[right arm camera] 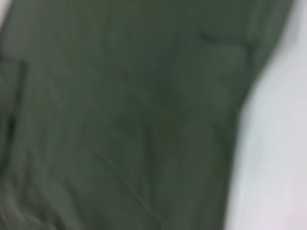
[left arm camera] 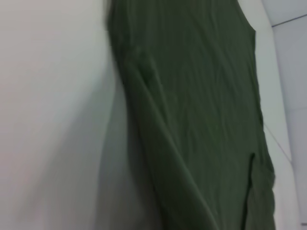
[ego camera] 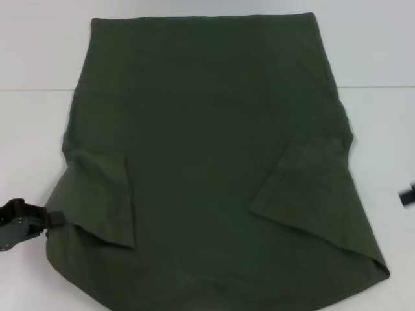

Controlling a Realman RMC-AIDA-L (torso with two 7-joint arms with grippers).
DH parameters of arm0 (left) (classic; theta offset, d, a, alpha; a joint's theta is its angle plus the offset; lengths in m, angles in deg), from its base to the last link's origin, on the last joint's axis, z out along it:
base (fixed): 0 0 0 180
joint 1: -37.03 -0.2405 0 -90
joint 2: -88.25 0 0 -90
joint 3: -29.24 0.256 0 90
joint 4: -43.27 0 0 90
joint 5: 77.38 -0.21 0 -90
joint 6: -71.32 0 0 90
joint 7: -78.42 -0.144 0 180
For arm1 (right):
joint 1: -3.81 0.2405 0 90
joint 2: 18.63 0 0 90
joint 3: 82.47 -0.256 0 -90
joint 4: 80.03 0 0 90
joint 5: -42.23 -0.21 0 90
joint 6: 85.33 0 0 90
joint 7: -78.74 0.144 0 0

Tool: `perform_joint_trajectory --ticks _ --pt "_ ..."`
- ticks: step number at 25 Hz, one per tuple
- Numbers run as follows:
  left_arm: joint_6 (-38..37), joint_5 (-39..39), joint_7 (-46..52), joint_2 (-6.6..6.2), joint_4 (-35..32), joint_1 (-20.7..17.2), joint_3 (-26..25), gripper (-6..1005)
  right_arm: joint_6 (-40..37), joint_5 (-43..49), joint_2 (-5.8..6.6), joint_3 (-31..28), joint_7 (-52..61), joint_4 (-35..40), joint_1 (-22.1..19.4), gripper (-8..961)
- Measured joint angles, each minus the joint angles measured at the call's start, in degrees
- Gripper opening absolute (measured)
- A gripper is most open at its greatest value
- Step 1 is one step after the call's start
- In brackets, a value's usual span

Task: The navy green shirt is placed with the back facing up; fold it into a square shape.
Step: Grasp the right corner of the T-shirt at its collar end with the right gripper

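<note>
One navy green shirt lay spread flat over most of the white tabletop, plain side up, a dark olive cloth with no lettering showing. Both of its two short sleeves were folded inward onto the body: one flap lay on the robot's left side with its edge running down toward the near hem, the other on the right as a slanted panel coming to a point near the middle. The far edge was straight, and the near edge curved wide toward the robot. The left wrist view showed the shirt as a long wrinkled strip beside bare tabletop; the right wrist view was filled by the cloth. The left claw sat at the shirt's near left edge, touching the cloth; whether it pinched it could not be told. The right claw barely showed at the far right, off the shirt, its state impossible to tell.
</note>
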Motion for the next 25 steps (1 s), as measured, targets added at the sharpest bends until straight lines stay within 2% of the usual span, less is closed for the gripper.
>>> perform_joint_trajectory --ticks 4,6,7,13,16,21,25 --pt "1.7 0.0 0.1 0.24 0.1 0.2 0.5 38 -1.2 3.1 -1.04 0.0 -1.9 0.0 -0.5 597" --pt "2.4 0.0 0.1 0.25 0.5 0.4 0.6 38 -1.4 3.3 -2.31 -0.1 -4.5 0.0 -1.0 596" --pt "2.7 0.0 0.0 0.22 0.8 0.5 0.6 39 -1.4 3.3 -2.31 -0.1 -4.5 0.0 -1.0 596" --pt "4.1 0.0 0.0 -0.10 2.1 0.9 0.5 39 1.1 3.6 -5.83 0.2 -9.7 0.0 -1.5 593" --pt "4.1 0.0 0.0 -0.07 2.2 1.0 0.5 39 2.0 5.0 -7.04 1.3 -11.0 -0.1 -1.6 592" --pt "4.4 0.0 0.0 0.10 2.2 1.3 0.5 39 3.1 7.5 -8.01 1.7 -10.0 -0.1 -1.7 589" --pt "4.5 0.0 0.0 0.17 2.3 1.3 0.5 38 3.4 7.5 -8.11 1.7 -9.5 -0.1 -1.7 587"
